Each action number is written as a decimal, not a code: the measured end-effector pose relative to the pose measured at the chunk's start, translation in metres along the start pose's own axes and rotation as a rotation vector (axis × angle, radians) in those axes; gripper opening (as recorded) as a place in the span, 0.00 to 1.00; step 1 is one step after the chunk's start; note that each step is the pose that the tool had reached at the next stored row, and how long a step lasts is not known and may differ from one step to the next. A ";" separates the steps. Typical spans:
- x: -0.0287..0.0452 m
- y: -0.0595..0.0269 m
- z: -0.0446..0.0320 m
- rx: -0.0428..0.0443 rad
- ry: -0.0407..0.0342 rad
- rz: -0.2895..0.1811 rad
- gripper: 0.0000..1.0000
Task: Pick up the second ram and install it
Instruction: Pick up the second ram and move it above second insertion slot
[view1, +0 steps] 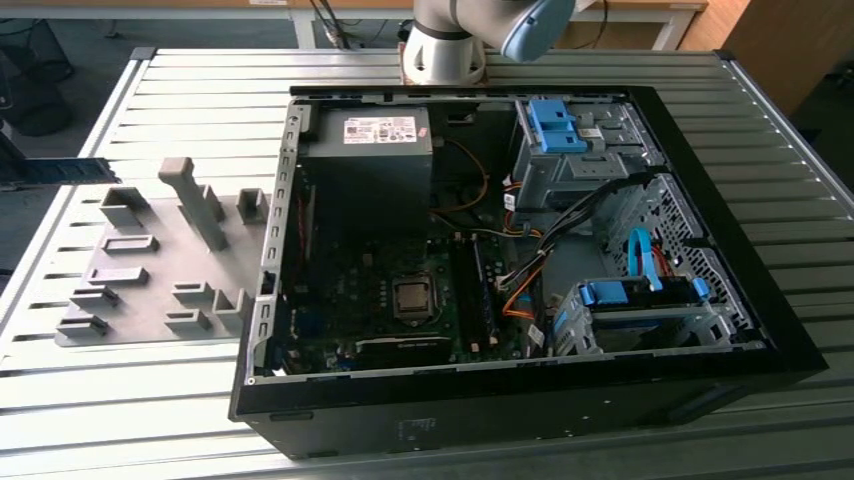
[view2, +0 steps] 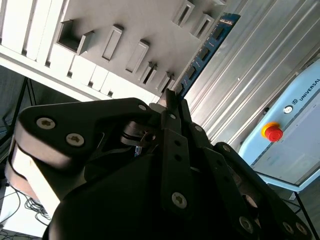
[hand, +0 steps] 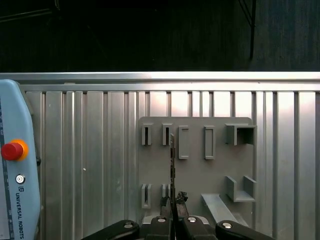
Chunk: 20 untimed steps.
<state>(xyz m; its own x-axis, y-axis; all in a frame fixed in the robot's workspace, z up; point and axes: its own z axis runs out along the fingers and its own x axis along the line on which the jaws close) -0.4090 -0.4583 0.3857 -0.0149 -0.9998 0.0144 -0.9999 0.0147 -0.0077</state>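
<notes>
Claw (hand: 173, 201) pinched on the second ram (hand: 172, 165), fingers narrow

The table (hand: 100, 165) is ribbed, shiny metal. The tray (hand: 200, 172) is matt grey plastic. The ram stick (view2: 207, 50) is blue circuit board.

gripper (view2: 172, 98): pinching second ram (view2: 207, 47) end
second ram: blue-green, dark chips
fixture plate (view2: 150, 22): grey, slotted holders
teach pendant (view2: 292, 150): red button
</notes>
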 end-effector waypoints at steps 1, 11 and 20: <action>0.0000 0.0000 -0.0001 -0.0001 0.0001 0.000 0.14; -0.0001 -0.0045 -0.0002 -0.0002 0.0002 0.000 0.14; -0.0002 -0.0121 -0.0001 -0.0001 0.0001 0.000 0.14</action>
<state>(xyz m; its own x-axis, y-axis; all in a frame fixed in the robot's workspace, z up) -0.3969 -0.4584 0.3859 -0.0149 -0.9998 0.0145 -0.9999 0.0148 -0.0076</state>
